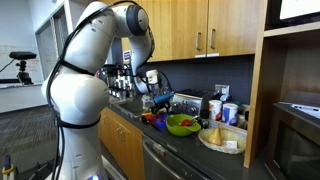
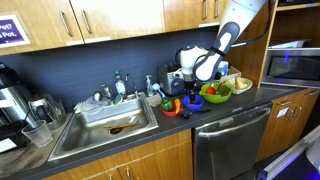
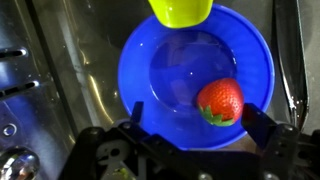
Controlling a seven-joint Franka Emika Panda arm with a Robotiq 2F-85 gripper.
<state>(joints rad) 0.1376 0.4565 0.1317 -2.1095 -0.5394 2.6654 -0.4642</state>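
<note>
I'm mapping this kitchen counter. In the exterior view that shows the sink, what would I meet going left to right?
From the left: sink → blue bowl → green bowl → microwave.

This is looking like a kitchen: wooden cabinets [image 2: 110,18] are hanging above a dark countertop [image 2: 170,122], a steel sink [image 2: 95,135] is sitting in it on the left, a dishwasher [image 2: 232,140] is standing beneath on the right, a microwave [image 2: 292,65] is glowing at far right, and a strawberry [image 3: 221,102] is lying in a blue bowl [image 3: 135,60].
</note>
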